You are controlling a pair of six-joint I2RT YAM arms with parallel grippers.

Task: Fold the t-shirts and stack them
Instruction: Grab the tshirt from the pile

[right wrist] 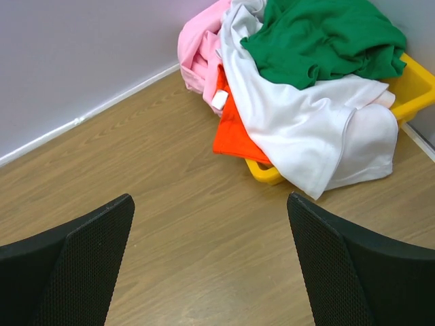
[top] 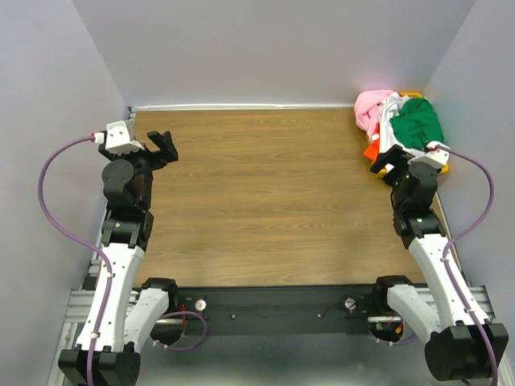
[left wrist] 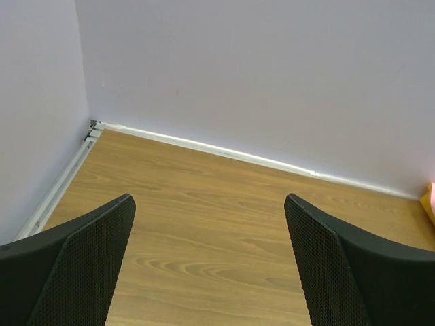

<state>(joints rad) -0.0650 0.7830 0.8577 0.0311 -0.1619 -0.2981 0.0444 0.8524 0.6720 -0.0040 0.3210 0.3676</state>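
Note:
The t-shirts lie heaped in a yellow bin (right wrist: 416, 83) at the table's back right corner. A green t-shirt (right wrist: 319, 37) (top: 418, 122) is on top, over a white one (right wrist: 306, 122), an orange-red one (right wrist: 231, 129) and a pink one (right wrist: 198, 51) (top: 370, 104). My right gripper (right wrist: 211, 204) (top: 385, 165) hovers open just short of the pile, nothing between its fingers. My left gripper (left wrist: 209, 204) (top: 163, 145) is open over bare wood at the back left, far from the shirts.
Pale walls close the table on the left, back and right. A white strip (left wrist: 224, 151) runs along the foot of the back wall. The wooden tabletop (top: 265, 193) stretches between the two arms.

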